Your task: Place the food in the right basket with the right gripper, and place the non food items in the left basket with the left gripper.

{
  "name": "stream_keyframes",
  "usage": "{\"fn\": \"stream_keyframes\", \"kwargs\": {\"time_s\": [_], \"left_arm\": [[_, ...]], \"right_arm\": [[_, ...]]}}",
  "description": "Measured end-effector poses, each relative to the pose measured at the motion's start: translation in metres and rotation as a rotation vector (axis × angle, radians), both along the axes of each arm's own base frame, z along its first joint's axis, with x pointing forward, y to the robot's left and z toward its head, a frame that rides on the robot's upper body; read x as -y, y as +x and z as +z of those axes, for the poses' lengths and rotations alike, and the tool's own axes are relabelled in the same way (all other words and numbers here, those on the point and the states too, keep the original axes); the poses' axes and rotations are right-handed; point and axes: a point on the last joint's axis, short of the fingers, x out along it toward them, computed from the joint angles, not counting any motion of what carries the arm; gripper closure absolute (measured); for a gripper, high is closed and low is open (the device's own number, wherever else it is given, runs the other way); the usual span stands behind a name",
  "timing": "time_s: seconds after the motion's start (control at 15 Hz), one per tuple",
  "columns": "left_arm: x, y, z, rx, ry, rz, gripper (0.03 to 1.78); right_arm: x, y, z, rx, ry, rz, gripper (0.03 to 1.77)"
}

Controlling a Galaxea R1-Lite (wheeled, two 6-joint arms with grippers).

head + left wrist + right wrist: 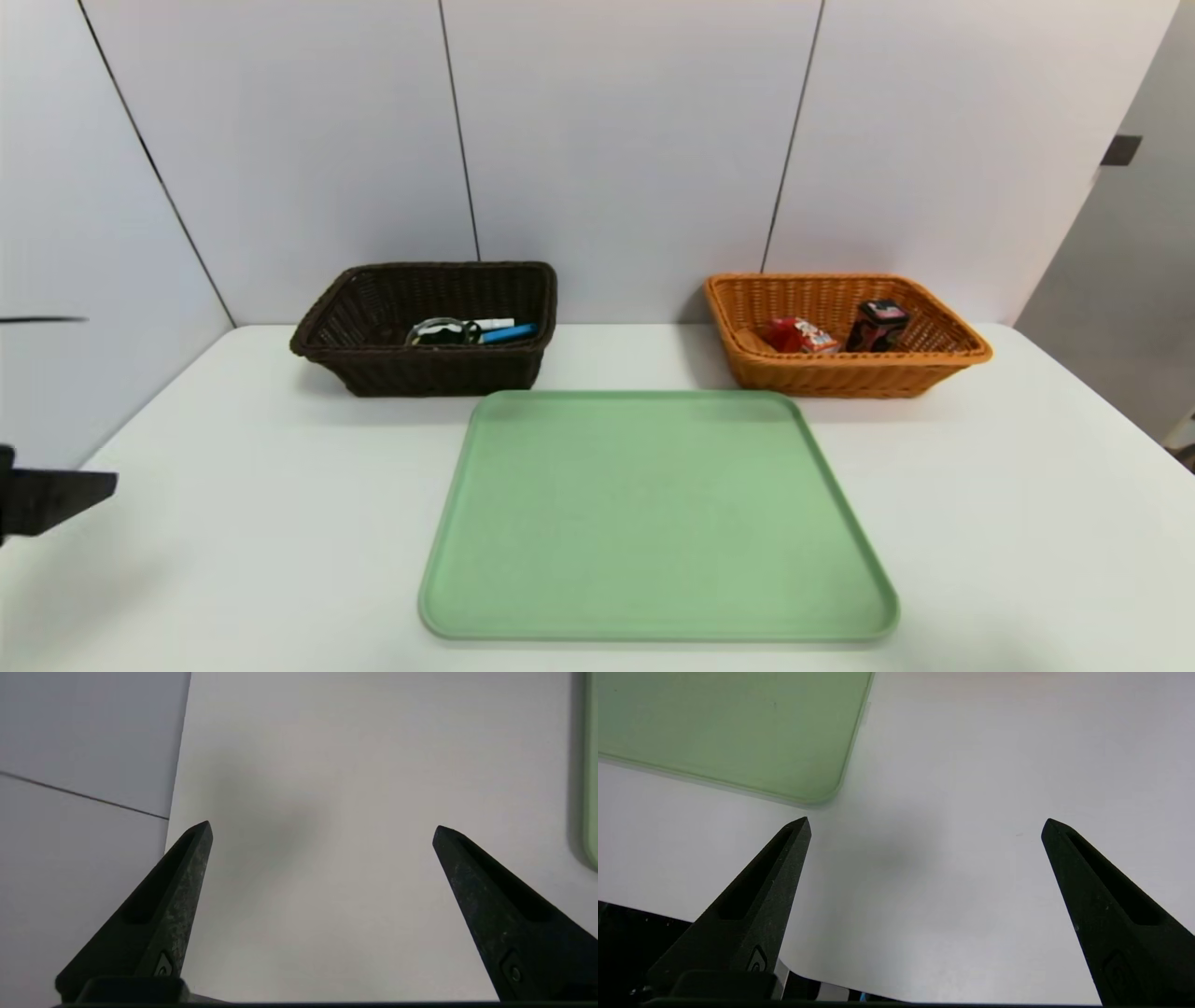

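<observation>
From the head view, two woven baskets stand at the back of the white table (980, 485), well apart, with one bare green tray (653, 523) in front of and between them. The left basket (373, 369), dark brown and rectangular, holds what looks like three non-food items lying together: a round black-rimmed glass object (441, 331), a white pen-like stick (495, 324) and a blue pen (509, 333). The right basket (840, 373), orange, holds two food items side by side: a red packet (799, 335) and a dark upright box (878, 325) with red markings. Only a dark tip of the left gripper (56, 499) shows at the picture's left edge. In the left wrist view, the left gripper (322, 828) hangs over bare table with its two black fingers (177, 896) spread wide and nothing between them; a strip of the tray's rim (592, 788) shows at the side. In the right wrist view, the right gripper (927, 823) likewise stands wide apart and holds nothing, above bare table near a rounded corner of the tray (738, 728).
</observation>
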Motion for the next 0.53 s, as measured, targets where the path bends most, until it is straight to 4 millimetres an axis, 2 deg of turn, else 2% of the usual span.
{"fn": "stream_keyframes", "kwargs": {"time_s": [0.27,0.53], "left_arm": [[-0.018,-0.053,-0.031,0.075,0.004,0.097,0.13],[-0.023,-0.1,-0.063,0.115,0.034,0.159,0.12]], "right_arm": [[0.007,-0.03,-0.019,0.046,0.012,-0.066,0.09],[0.01,-0.055,-0.043,0.087,0.017,-0.115,0.09]]}}
